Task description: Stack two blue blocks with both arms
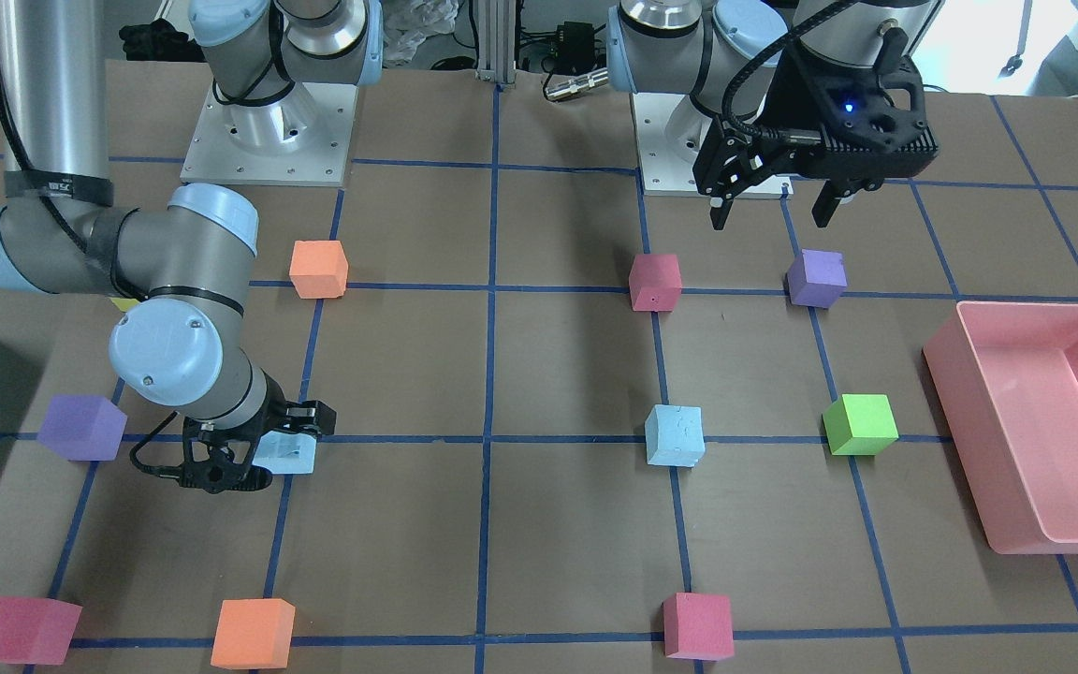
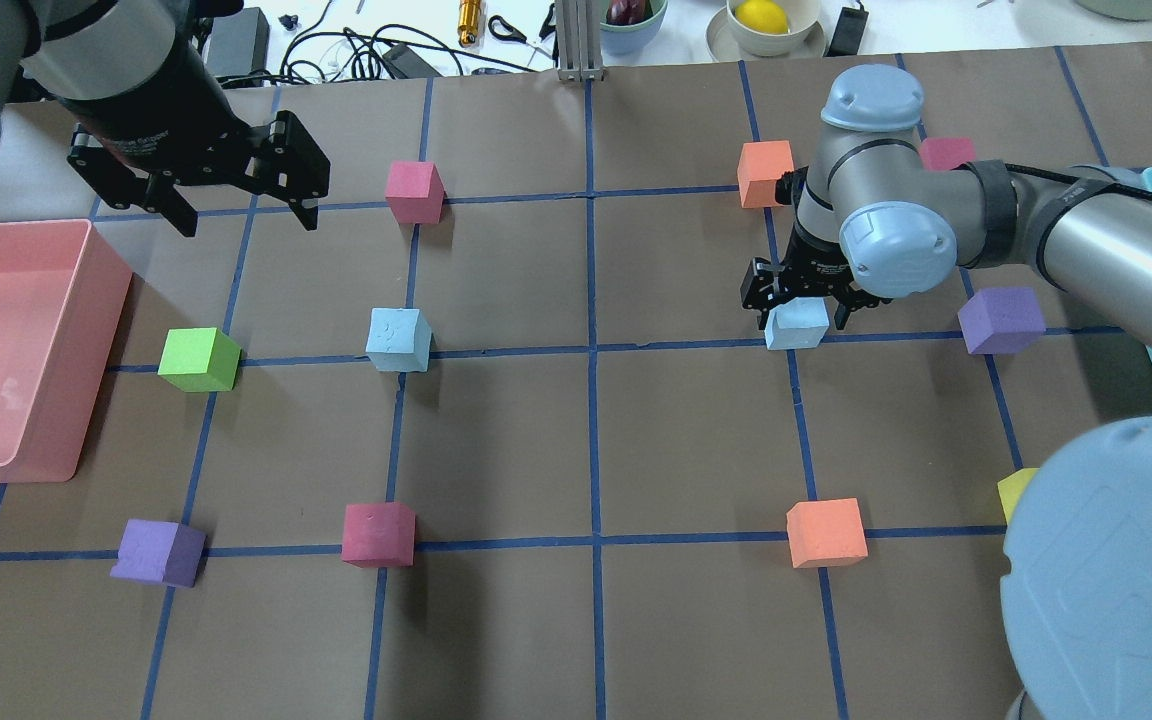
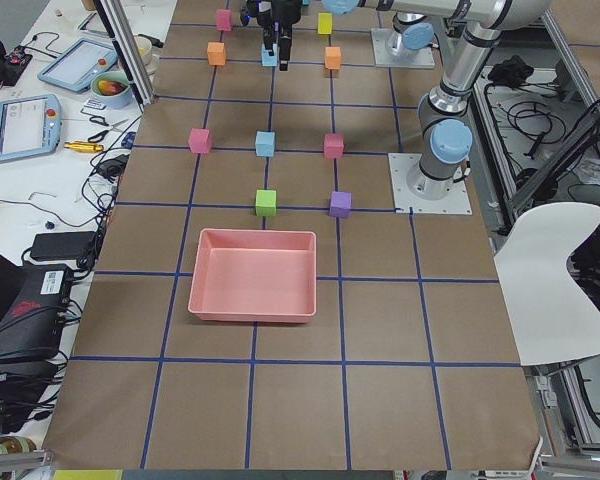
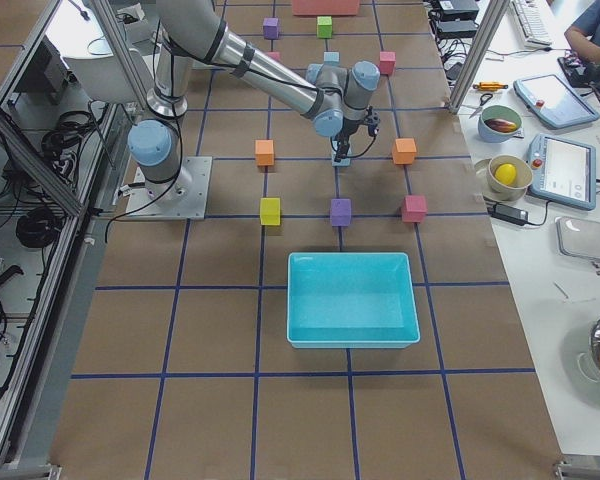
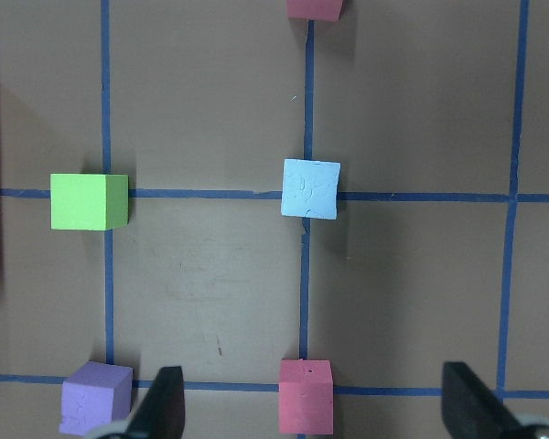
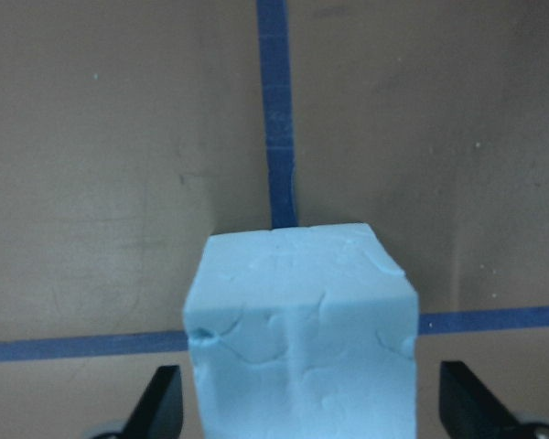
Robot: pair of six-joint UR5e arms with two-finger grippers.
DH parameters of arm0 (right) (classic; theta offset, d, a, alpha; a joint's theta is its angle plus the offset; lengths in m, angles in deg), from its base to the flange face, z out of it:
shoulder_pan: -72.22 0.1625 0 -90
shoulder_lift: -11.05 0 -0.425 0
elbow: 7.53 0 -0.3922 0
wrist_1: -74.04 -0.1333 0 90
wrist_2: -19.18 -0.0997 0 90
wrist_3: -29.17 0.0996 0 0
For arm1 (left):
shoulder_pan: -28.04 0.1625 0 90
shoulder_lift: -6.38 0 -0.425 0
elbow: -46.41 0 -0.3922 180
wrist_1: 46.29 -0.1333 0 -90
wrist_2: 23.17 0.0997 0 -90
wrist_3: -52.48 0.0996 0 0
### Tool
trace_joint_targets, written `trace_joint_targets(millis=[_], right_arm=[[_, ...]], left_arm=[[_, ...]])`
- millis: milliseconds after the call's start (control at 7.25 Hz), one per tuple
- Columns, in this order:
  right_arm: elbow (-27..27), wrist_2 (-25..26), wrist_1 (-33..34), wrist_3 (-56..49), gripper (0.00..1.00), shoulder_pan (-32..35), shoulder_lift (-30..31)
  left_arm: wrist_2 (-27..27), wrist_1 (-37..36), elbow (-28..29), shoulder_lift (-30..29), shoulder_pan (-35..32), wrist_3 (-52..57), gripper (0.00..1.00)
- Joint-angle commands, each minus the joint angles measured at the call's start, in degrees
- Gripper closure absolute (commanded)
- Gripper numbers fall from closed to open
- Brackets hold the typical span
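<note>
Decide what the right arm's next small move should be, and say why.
Probably it should close the right gripper on the blue block. The right wrist view shows that block between the open fingers with a gap on each side, and the front view shows the gripper down at table level. The other blue block sits free, and the left gripper hangs open away from it.

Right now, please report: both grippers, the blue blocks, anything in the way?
Right gripper open, astride one blue block, not gripping. Left gripper open, empty, raised. Other blue block untouched. No cube between the two.
</note>
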Motion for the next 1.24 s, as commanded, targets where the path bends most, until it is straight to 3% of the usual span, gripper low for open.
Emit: trace_joint_targets(millis=[0,138,414,552,828,1103], right_arm=[[0.0,-0.4,4.8,-0.2,0.58,0.0,-0.8],[0.0,-0.3,4.7,-0.1,0.95,0.0,-0.8],[0.5,-0.1,3.6,0.3,1.00,0.5,0.2],[1.1,-0.4,3.4,5.5,1.00,2.1,1.0],[6.7,-0.7,0.9,16.0,1.00,10.1,0.5],[8.6,-3.5,0.9,20.1,1.00,14.3,-0.8]], left_arm=[[-0.1,0.0,0.0,0.0,0.0,0.0,0.00],[-0.1,0.0,0.0,0.0,0.0,0.0,0.00],[-0.1,0.1,0.0,0.0,0.1,0.2,0.00],[-0.1,0.1,0.0,0.1,0.1,0.3,0.00],[0.1,0.1,0.0,0.1,0.2,0.4,0.00],[0.2,0.1,0.0,0.1,0.2,0.4,0.00]])
